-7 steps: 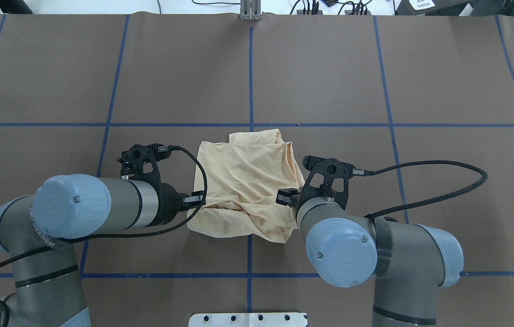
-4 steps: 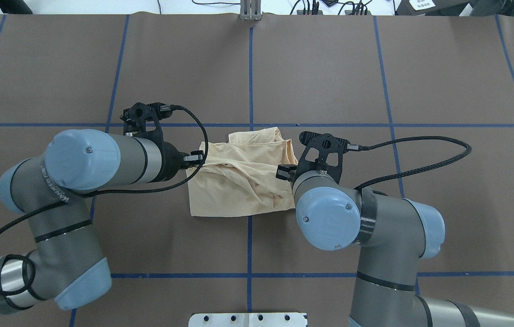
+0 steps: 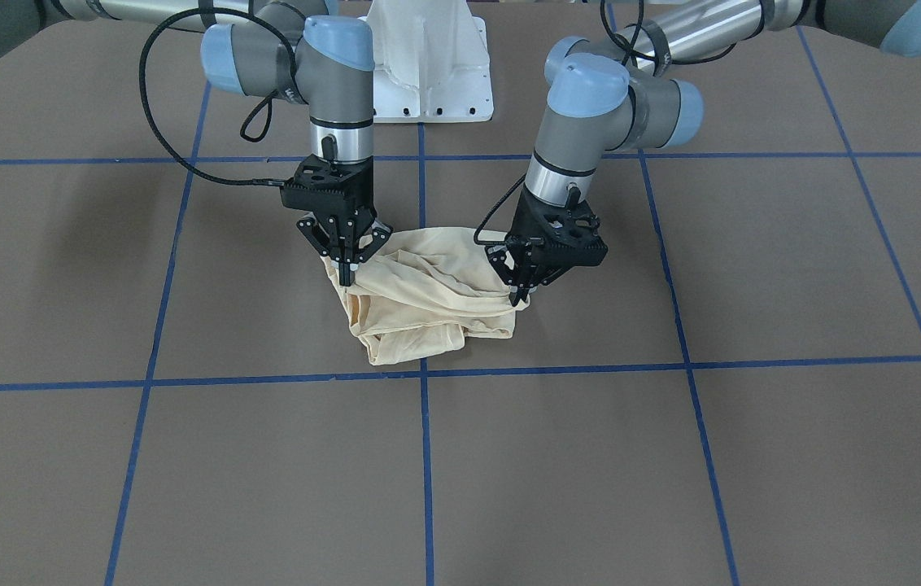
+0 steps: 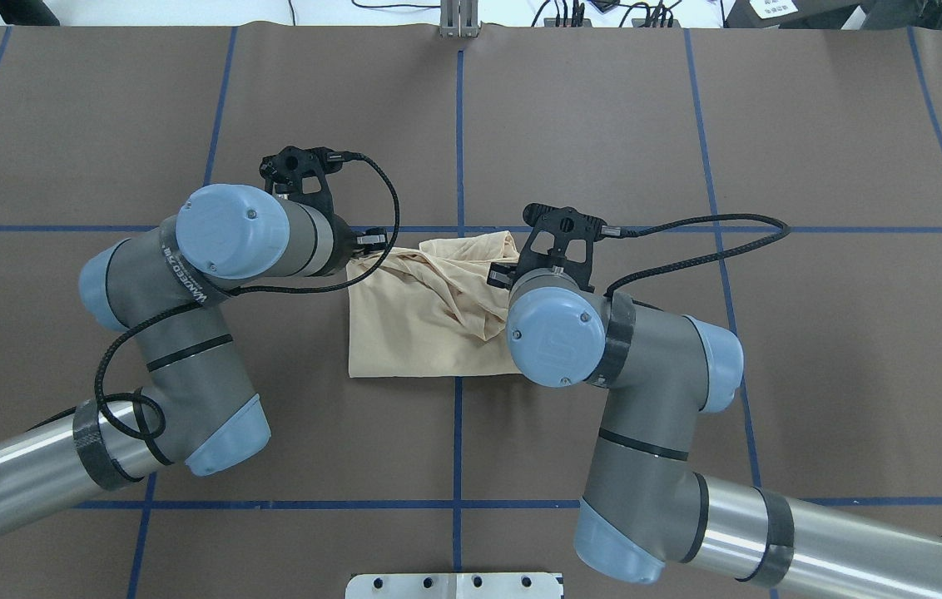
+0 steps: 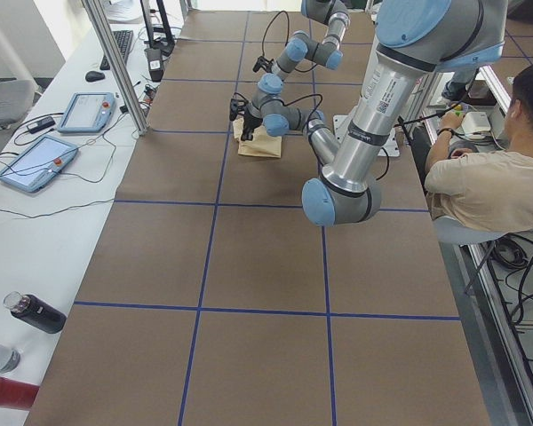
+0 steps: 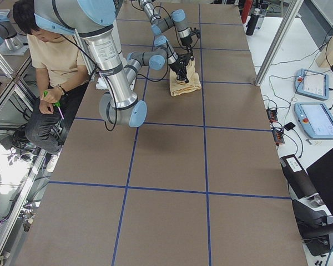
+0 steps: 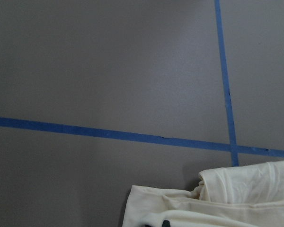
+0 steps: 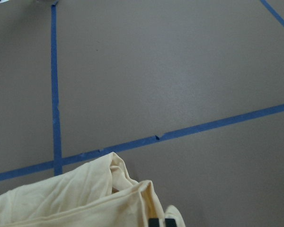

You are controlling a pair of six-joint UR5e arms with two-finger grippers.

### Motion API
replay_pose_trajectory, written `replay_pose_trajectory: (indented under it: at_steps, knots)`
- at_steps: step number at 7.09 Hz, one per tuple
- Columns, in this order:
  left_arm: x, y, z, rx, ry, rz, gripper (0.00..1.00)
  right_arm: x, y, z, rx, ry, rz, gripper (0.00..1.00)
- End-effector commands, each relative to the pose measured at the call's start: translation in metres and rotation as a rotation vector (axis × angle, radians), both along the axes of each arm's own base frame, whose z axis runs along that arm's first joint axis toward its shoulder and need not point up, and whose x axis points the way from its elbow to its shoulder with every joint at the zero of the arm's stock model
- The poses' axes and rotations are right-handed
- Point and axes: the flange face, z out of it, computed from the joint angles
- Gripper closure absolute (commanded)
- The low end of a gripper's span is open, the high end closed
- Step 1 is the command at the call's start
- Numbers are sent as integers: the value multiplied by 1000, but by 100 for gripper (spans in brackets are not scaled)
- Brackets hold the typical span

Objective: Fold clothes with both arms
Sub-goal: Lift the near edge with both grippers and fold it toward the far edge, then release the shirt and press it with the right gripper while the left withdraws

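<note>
Brown-covered table (image 4: pixel 729 125) marked with a blue tape grid (image 4: pixel 460 150). The cream long-sleeved T-shirt (image 4: pixel 421 337) sits mid-frame in the overhead view, just under a horizontal line of that grid. It is already doubled into a rough rectangle. Its lower edge lies flat and straight; its upper part is rumpled and drawn into ridges.

Left gripper (image 4: pixel 364 243): fingers pinched together on cloth at the T-shirt's upper-left corner.
Right gripper (image 3: pixel 347 275): fingers likewise closed on cloth at the opposite side, left of centre in the front view. The fabric tents toward both pinch points.

Key relation: the held edge runs left to right across the overhead frame, strung between the two grippers. The flat body of the T-shirt lies below it in the frame, and a bunched end lies above it by the tape. The left gripper sits slightly higher in the frame than the right, so the edge is a little skewed.

Judgement: mid-fold. Laying this edge down square calls for both arms to travel together; uneven travel risks a twisted, lopsided fold.
</note>
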Motion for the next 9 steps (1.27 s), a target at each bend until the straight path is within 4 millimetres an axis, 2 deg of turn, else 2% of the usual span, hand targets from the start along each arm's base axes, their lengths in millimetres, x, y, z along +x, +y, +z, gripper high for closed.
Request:
replay_pose_trajectory:
  at_steps: [1, 2, 3, 4, 5, 6, 7, 8, 9]
  knots:
    - [-8, -15, 1, 63, -11, 15, 0, 17, -37, -31, -70, -72, -92, 0]
    - [-32, -29, 2, 133, -39, 85, 0, 21, -38, -45, -75, -101, -110, 0]
    - [-62, -45, 15, 202, -80, 148, 0, 12, -29, -54, -67, -108, -126, 0]
    - [-69, -43, 24, 211, -93, 154, 0, -13, -3, -51, -41, -82, -141, 1]
    - [-70, -42, 23, 208, -89, 152, 0, -36, 19, -40, 24, 25, -185, 12]
    - [-70, -41, 22, 208, -87, 151, 0, -48, 34, -34, 86, 132, -259, 18]
    - [-72, -41, 20, 211, -84, 149, 0, -59, 34, -26, 124, 195, -299, 24]
    - [-74, -39, 19, 213, -80, 148, 0, -77, 25, -29, 137, 235, -303, 29]
    - [-74, -39, 19, 213, -80, 148, 0, -80, 23, -32, 149, 247, -304, 41]
